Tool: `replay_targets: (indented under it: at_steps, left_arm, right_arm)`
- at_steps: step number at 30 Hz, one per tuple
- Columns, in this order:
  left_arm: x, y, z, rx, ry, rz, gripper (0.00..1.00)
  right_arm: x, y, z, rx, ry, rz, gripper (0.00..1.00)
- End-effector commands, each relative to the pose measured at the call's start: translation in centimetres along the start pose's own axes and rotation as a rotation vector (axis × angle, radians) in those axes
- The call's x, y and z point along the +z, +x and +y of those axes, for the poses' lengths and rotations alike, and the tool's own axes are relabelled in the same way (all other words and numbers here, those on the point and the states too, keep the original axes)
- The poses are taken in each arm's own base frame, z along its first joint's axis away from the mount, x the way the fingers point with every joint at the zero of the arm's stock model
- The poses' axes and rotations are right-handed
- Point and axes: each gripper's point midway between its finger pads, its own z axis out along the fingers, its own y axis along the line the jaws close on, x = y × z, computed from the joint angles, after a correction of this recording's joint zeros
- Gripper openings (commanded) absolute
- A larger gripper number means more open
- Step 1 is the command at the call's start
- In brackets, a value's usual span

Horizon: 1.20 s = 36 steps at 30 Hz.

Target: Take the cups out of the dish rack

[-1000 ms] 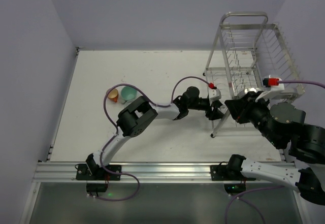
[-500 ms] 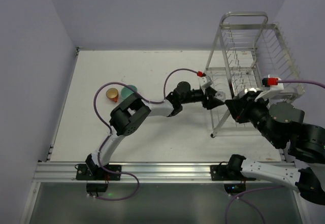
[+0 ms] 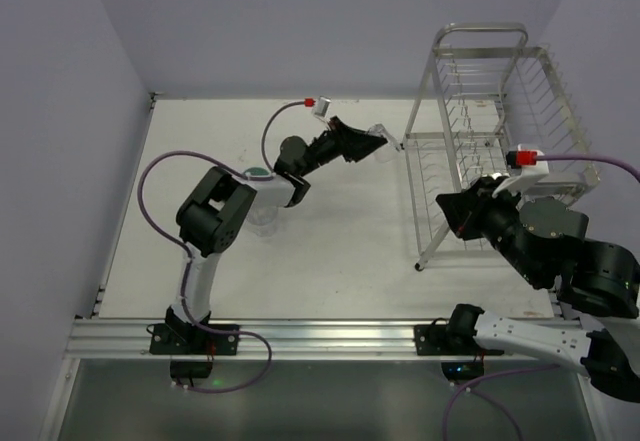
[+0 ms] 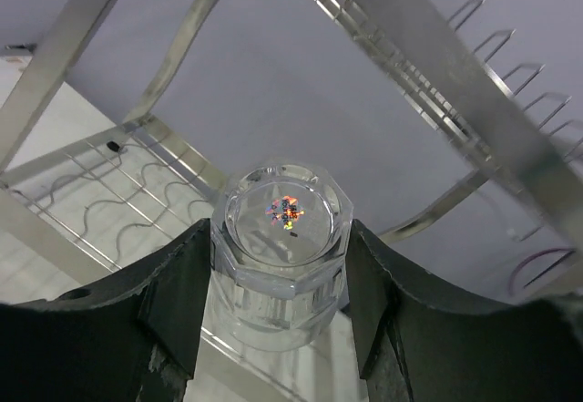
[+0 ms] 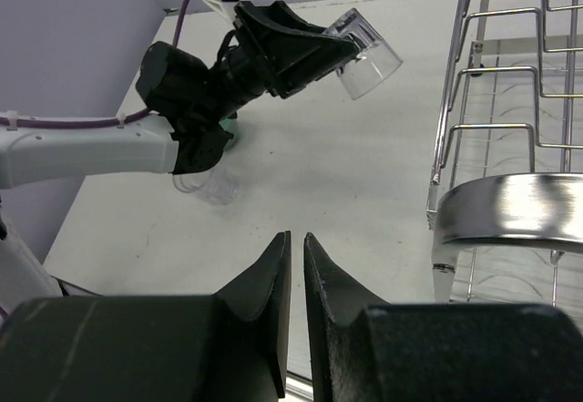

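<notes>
Squarely inside left pincer (image 4: 278, 249), glass tumbler (image 4: 278, 212)

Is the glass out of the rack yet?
Out: the left end effector holds the glass tilted in the air, left of the rack.

Left arm (image 3: 215, 221) raised toward the bench's (image 3: 330, 251) far edge, jaws gripping clear faceted glass tumbler (image 4: 278, 256), right jaws nearly closed

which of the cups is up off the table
The clear tumbler clamped in the left gripper, tilted in the air beside the dish rack. The other clear cup and the green mug stand on the table.
</notes>
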Motion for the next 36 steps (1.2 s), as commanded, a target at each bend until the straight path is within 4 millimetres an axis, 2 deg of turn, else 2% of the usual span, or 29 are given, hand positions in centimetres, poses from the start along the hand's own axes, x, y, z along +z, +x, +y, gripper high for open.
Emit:
replay_targets:
  at_steps: [1,3,4,5,6,7,8,9,10,11,12,14,15,16,18,20,21,22,23,24,25,26,28,34,36]
  left_arm:
    - [-3.0,-6.5,-5.0,-0.232,0.100,-0.156,0.00]
    - [-5.3,-8.7,-6.4,-0.281,0.140,-0.217,0.00]
    - [-6.4,-9.6,-7.0,-0.358,0.153,-0.250,0.00]
    - [-8.0,-9.3,-7.1,-0.384,0.154,-0.267,0.00]
    - [-9.1,-10.7,-8.5,-0.382,0.177,-0.295,0.00]
    - [-10.1,-11.3,-9.4,-0.402,0.197,-0.316,0.00]
    - [-11.2,-10.9,-9.4,-0.417,0.174,-0.319,0.00]
    - [-12.1,-12.2,-11.3,-0.390,0.198,-0.341,0.00]
    - [-12.8,-12.6,-11.9,-0.383,0.193,-0.361,0.00]
    - [-13.7,-12.2,-11.9,-0.385,0.165,-0.366,0.00]
    - [-14.5,-13.5,-14.1,-0.340,0.196,-0.386,0.00]
    - [-15.1,-13.9,-15.2,-0.285,0.184,-0.391,0.00]
    - [-15.8,-14.7,-17.1,-0.240,0.212,-0.402,0.00]
    - [-16.1,-14.9,-17.9,-0.204,0.220,-0.403,0.00]
    - [-17.1,-15.5,-20.5,-0.119,0.264,-0.419,0.00]
    - [-18.2,-15.7,-22.6,-0.045,0.309,-0.435,0.00]
    - [-19.1,-16.1,-24.3,0.003,0.338,-0.451,0.00]
    - [-19.5,-15.8,-24.7,0.040,0.337,-0.453,0.00]
    - [-19.8,-15.7,-25.1,0.059,0.338,-0.455,0.00]
    - [-20.5,-15.8,-26.5,0.107,0.359,-0.469,0.00]
    - [-20.9,-15.5,-26.9,0.124,0.365,-0.469,0.00]
    - [-21.3,-15.4,-27.4,0.145,0.376,-0.473,0.00]
    - [-22.2,-15.1,-29.2,0.222,0.418,-0.480,0.00]
    - [-23.5,-13.5,-32.1,0.397,0.509,-0.452,0.00]
    - [-23.9,-13.1,-32.5,0.422,0.522,-0.445,0.00]
  right_arm:
    - [1.6,-0.5,2.2,0.001,-0.040,-0.017,0.12]
    - [2.2,-0.8,3.3,-0.005,-0.058,-0.014,0.11]
    - [2.4,-1.1,4.1,0.006,-0.086,-0.019,0.11]
    - [2.5,-1.4,4.8,0.014,-0.106,-0.021,0.11]
    - [2.6,-1.6,5.4,0.023,-0.125,-0.023,0.11]
    - [3.0,-1.9,6.2,0.039,-0.144,-0.027,0.12]
    - [3.1,-2.0,6.9,0.063,-0.170,-0.025,0.13]
    - [3.2,-2.1,7.4,0.078,-0.183,-0.025,0.15]
    - [3.6,-2.2,8.2,0.095,-0.198,-0.026,0.16]
    - [3.7,-2.1,9.1,0.127,-0.230,-0.013,0.17]
    - [3.9,-2.1,9.8,0.143,-0.247,-0.007,0.18]
    - [4.5,-2.2,11.6,0.210,-0.296,0.002,0.22]
    - [4.7,-2.1,12.4,0.239,-0.316,0.017,0.23]
    - [4.9,-2.5,13.3,0.269,-0.345,0.016,0.25]
    - [5.3,-2.5,15.2,0.350,-0.405,0.042,0.34]
    - [5.6,-2.6,16.2,0.420,-0.439,0.060,0.45]
    - [5.5,-2.7,16.5,0.448,-0.455,0.058,0.48]
    - [5.1,-3.6,17.2,0.483,-0.503,0.035,0.48]
    - [5.3,-3.2,17.2,0.519,-0.510,0.042,0.48]
    - [4.6,-3.8,17.0,0.553,-0.530,0.021,0.50]
    - [4.0,-4.9,17.4,0.590,-0.583,-0.013,0.52]
    - [4.5,-4.4,17.1,0.629,-0.584,-0.008,0.56]
    - [3.5,-5.5,17.3,0.689,-0.651,-0.035,0.66]
    - [4.3,-4.8,19.8,0.768,-0.766,0.109,0.66]
    - [4.7,-3.7,20.3,0.799,-0.801,0.177,0.64]
